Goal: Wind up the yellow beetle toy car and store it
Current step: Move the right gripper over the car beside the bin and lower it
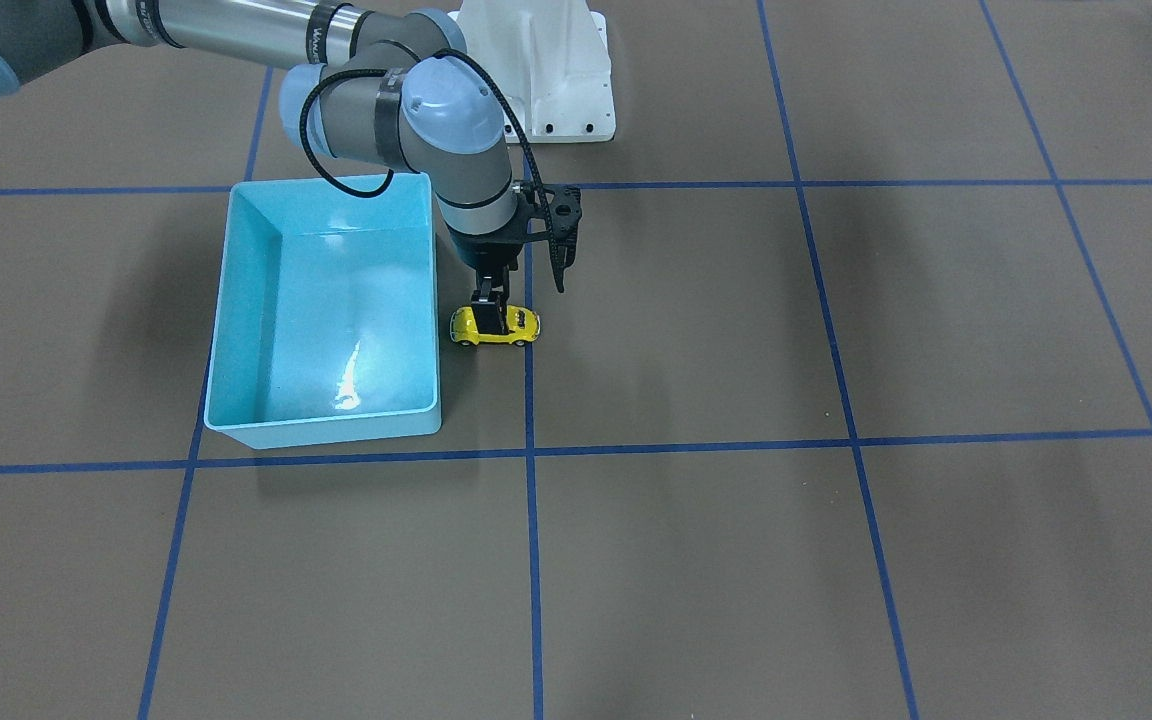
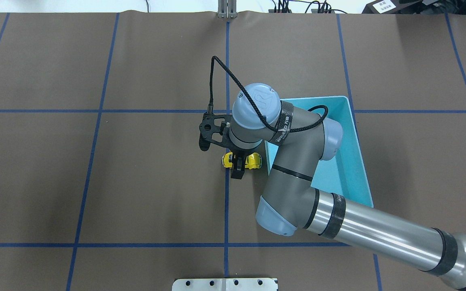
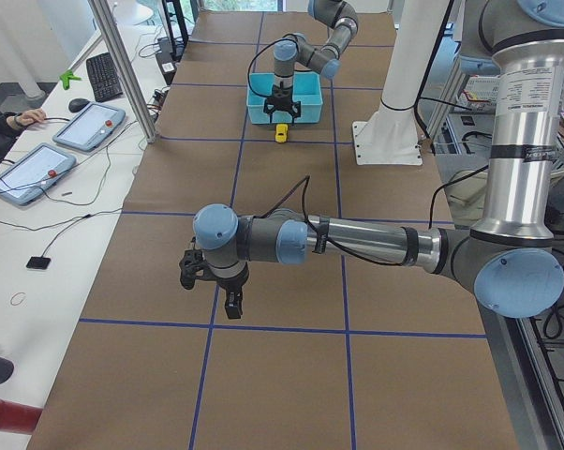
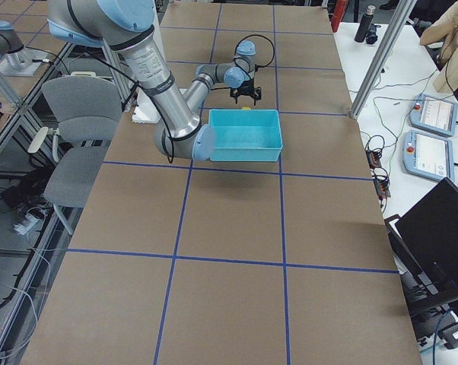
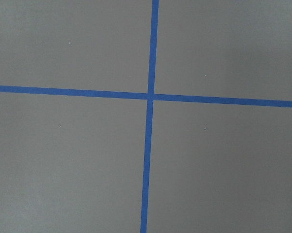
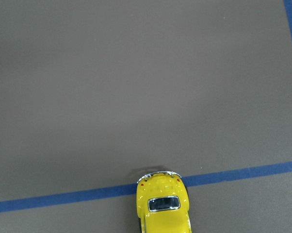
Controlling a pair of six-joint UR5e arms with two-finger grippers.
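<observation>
The yellow beetle toy car (image 1: 522,325) stands on its wheels on the brown table, just beside the blue bin (image 1: 336,425). My right gripper (image 1: 491,312) points straight down over the car's middle, one finger on each side, and is open above it. The overhead view shows the car (image 2: 253,161) under the right gripper (image 2: 238,163), next to the bin (image 2: 348,169). The right wrist view shows the car's rounded end (image 6: 163,208) on a blue tape line. My left gripper (image 3: 216,291) hovers over bare table far from the car; I cannot tell whether it is open or shut.
Blue tape lines (image 1: 531,560) divide the brown table into squares. A white robot base (image 1: 556,70) stands behind the bin. The right arm's wrist (image 2: 297,161) hangs over part of the bin. The left wrist view shows only a tape crossing (image 5: 150,95).
</observation>
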